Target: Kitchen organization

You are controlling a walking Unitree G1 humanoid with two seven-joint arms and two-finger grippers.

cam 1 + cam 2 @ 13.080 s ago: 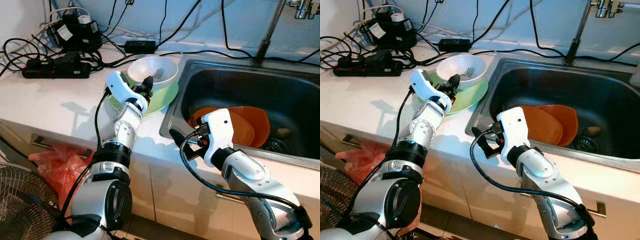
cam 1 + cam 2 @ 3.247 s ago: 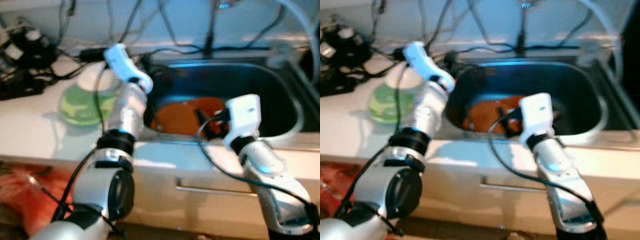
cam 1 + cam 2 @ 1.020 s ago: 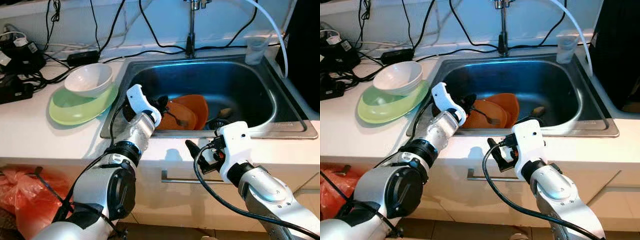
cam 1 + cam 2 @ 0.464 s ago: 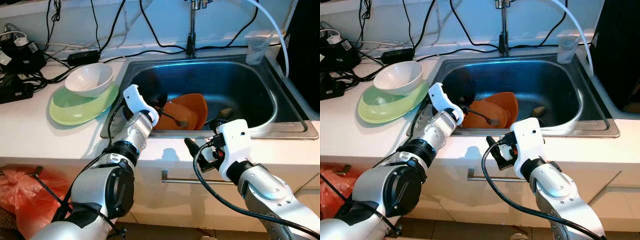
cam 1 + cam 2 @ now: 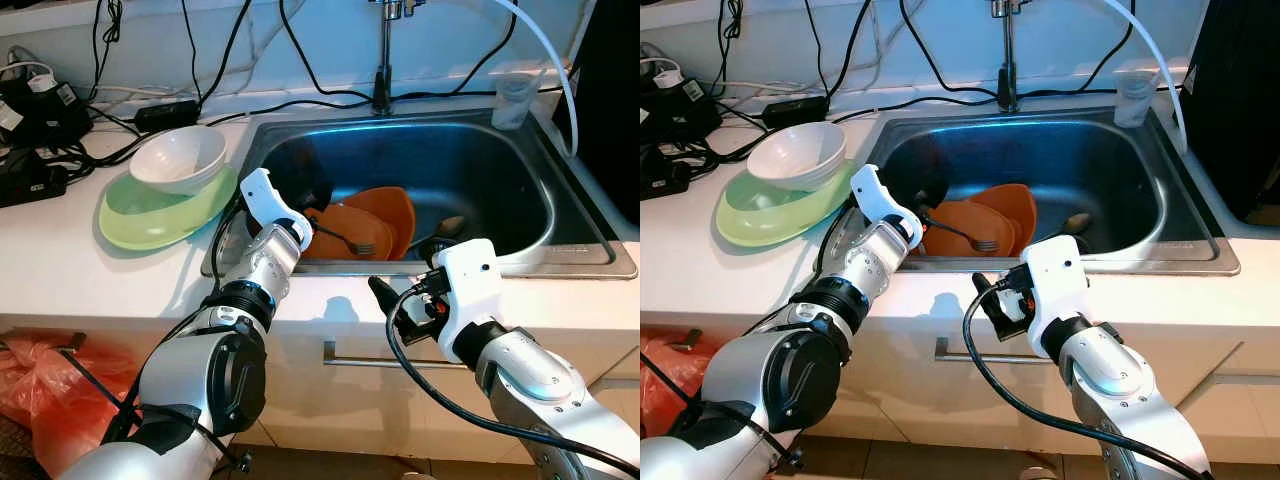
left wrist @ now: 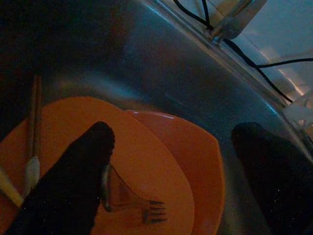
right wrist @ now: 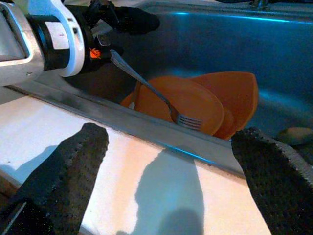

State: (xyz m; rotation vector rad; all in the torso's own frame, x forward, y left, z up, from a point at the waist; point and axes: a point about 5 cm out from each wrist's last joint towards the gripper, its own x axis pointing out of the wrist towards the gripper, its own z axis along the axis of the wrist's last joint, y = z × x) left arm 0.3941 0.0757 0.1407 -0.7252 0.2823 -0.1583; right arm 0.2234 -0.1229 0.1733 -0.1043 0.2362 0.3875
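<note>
Two orange plates (image 5: 385,215) lie stacked in the steel sink (image 5: 560,262). A metal fork (image 5: 340,236) slants over them, tines down at the upper plate, handle up against one finger of my left gripper (image 5: 312,208). That gripper hangs just inside the sink's left wall. In the left wrist view its fingers (image 6: 83,166) stand wide apart, so it is open, with the fork (image 6: 129,198) beside one finger. A white bowl (image 5: 178,158) sits on a green plate (image 5: 150,215) on the counter to the left. My right gripper (image 5: 395,305) is open over the counter's front edge.
Chopsticks (image 6: 34,112) rest on the plates at the sink's left side. A faucet (image 5: 382,60) and a clear cup (image 5: 510,100) stand behind the sink. Power strips and cables (image 5: 40,150) crowd the back left counter. A red bag (image 5: 40,390) lies on the floor below.
My left gripper has moved from the bowl on the counter over into the sink, and has opened to let go of the fork. The right arm has moved to the right too.
</note>
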